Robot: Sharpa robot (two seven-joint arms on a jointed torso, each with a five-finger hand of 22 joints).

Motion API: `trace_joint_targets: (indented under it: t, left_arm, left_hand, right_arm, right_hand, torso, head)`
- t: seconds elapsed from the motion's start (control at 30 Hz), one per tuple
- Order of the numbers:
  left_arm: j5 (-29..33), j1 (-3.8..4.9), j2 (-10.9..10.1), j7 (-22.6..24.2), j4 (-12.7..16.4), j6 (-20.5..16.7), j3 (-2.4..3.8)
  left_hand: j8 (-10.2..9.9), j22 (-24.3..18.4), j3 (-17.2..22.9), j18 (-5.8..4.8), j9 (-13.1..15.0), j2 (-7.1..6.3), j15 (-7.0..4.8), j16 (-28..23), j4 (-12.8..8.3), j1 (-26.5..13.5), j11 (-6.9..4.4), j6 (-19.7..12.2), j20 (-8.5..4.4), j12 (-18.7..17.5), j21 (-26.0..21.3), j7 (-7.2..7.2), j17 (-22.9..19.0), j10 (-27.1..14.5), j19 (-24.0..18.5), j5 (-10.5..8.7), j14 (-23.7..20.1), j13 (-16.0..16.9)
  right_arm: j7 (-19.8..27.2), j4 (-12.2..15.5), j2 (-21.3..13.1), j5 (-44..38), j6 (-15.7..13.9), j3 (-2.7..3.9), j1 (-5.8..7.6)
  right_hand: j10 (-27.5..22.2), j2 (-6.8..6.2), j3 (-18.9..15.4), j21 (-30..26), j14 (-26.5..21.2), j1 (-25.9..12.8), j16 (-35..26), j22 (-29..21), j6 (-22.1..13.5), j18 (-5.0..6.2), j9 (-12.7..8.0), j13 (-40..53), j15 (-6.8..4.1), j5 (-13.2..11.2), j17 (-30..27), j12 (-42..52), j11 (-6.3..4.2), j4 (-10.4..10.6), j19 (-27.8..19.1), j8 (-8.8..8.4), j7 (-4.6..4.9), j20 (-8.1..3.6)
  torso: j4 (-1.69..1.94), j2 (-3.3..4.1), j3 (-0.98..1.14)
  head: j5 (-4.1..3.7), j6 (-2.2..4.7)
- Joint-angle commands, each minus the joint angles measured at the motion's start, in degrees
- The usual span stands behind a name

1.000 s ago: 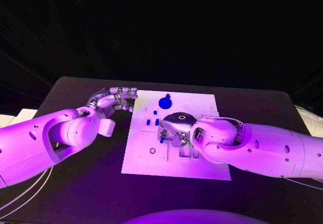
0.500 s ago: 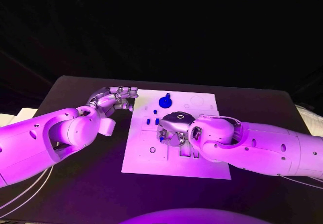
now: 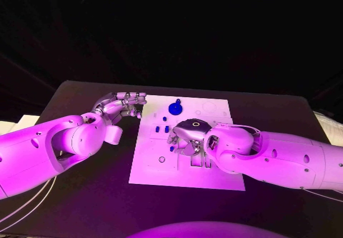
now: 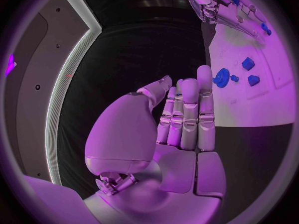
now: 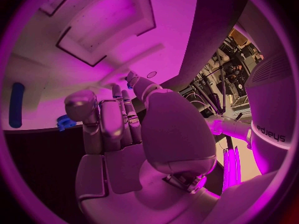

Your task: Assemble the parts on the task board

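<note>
The white task board [image 3: 153, 171] lies mid-table. My right hand [image 3: 187, 137] is bent down over its middle, fingers curled, holding nothing; a small blue part [image 5: 64, 122] lies on the board below its fingertips. A long blue part [image 5: 17, 104] lies on the board under that hand. A large round blue part [image 3: 175, 107] stands near the far edge, with three small blue parts [image 3: 161, 129] on its near side. My left hand [image 3: 121, 106] hovers off the board's far left corner. Its fingers [image 4: 187, 109] are partly bent and hold nothing.
The black table [image 3: 85, 198] surrounds the board, with bare room in front and to the left. The board [image 4: 249, 99] has empty recesses [image 3: 161, 159] on its near left part. My right forearm [image 3: 286, 158] covers the board's right edge.
My right hand has stayed over the middle of the board. The left hand has stayed where it was.
</note>
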Motion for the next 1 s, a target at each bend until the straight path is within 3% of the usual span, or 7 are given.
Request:
trace_joint_targets:
  t: [0.03,0.17,0.33,0.53,0.73,1.0]
  left_arm:
    - [-0.2,0.02,0.1,0.3,0.0,1.0,0.04]
    - [-0.2,0.02,0.1,0.3,-0.1,0.9,0.04]
    - [-0.2,0.02,0.1,0.3,-0.2,1.0,0.04]
    - [-0.2,0.02,0.2,0.3,-0.1,1.0,0.03]
    - [-0.4,0.02,0.1,0.3,0.0,1.0,0.03]
    - [-0.5,0.01,0.2,0.3,-0.1,1.2,0.03]
  left_hand:
    - [-0.1,-0.1,-0.1,1.02,-0.1,0.54,-0.15,-0.3,-0.1,0.1,-0.01,-0.4,0.2,0.2,-0.2,-0.14,0.0,-0.5,0.0,0.22,-0.4,0.0]
    - [-0.1,-0.1,-0.1,1.02,-0.1,0.54,-0.15,-0.3,-0.1,0.1,-0.01,-0.4,0.2,0.2,-0.2,-0.14,0.0,-0.5,0.0,0.22,-0.4,0.0]
    - [-0.1,-0.1,-0.1,1.02,-0.1,0.54,-0.15,-0.3,-0.1,0.1,-0.01,-0.4,0.2,0.2,-0.2,-0.14,0.0,-0.5,0.0,0.22,-0.4,0.0]
    - [-0.1,-0.1,-0.1,1.02,-0.1,0.57,-0.15,-0.3,-0.1,0.2,-0.01,-0.4,0.21,0.3,-0.2,-0.14,0.0,-0.5,0.0,0.21,-0.4,0.1]
    - [-0.1,-0.1,-0.1,1.02,-0.1,0.57,-0.15,-0.3,-0.1,0.2,-0.01,-0.4,0.21,0.3,-0.2,-0.14,0.0,-0.5,0.0,0.21,-0.4,0.1]
    - [-0.1,-0.1,-0.1,1.02,-0.1,0.57,-0.15,-0.3,-0.1,0.2,-0.01,-0.4,0.21,0.3,-0.2,-0.14,0.0,-0.5,0.0,0.21,-0.4,0.1]
  right_arm:
    - [0.3,1.4,-1.6,0.9,-3.6,0.05,-0.06]
    - [1.0,3.3,-4.5,2.9,-5.3,0.32,0.33]
    - [1.9,4.9,-8.5,7.0,-6.8,0.6,2.19]
    - [1.5,5.4,-13.1,7.6,-4.0,0.72,4.69]
    - [1.0,4.8,-15.3,5.4,-1.8,0.62,5.21]
    - [0.8,3.9,-15.5,3.4,-0.4,0.45,5.0]
  right_hand:
    - [0.4,0.12,-0.5,-0.2,1.6,0.0,-0.8,0.2,0.8,-0.04,0.2,0.2,0.01,0.5,-0.6,0.9,-0.24,0.0,-0.1,0.47,-0.11,-0.07]
    - [0.8,0.26,-0.8,-0.1,1.5,0.0,-1.1,0.4,1.2,-0.09,0.2,0.2,-0.04,0.8,-1.0,1.4,-0.31,0.1,0.1,0.55,-0.05,-0.07]
    - [0.8,0.13,-1.4,-0.2,1.4,-0.3,-1.5,0.2,1.3,-0.1,0.2,0.1,0.0,1.1,-1.5,1.8,-0.34,0.3,0.2,0.46,-0.12,0.04]
    - [-0.8,-0.42,-3.1,-0.7,1.4,-0.6,-2.0,-0.5,0.7,-0.01,0.1,-0.2,0.2,1.9,-2.3,1.8,-0.18,0.4,0.0,0.07,-0.71,0.25]
    - [-1.9,-0.33,-4.2,-1.0,1.4,-0.3,-2.2,-0.9,0.7,0.04,0.1,-0.2,0.33,2.3,-2.5,1.7,-0.01,0.4,-0.1,0.13,-1.11,0.37]
    - [-2.2,0.04,-4.5,-1.2,1.4,0.1,-2.3,-1.1,0.9,0.09,0.1,-0.2,0.36,2.6,-2.7,1.9,0.0,0.4,-0.1,0.22,-1.31,0.41]
  torso:
    - [0.0,-0.02,-0.01]
    - [0.08,-0.04,-0.02]
    - [0.05,-0.05,-0.09]
    - [-0.04,-0.06,-0.14]
    - [-0.12,0.06,0.07]
    - [0.05,-0.02,0.02]
  head:
    - [-0.06,0.1]
    - [-0.22,0.19]
    - [-0.72,0.56]
    - [-1.35,0.86]
    - [-1.43,1.11]
    - [-1.49,1.08]
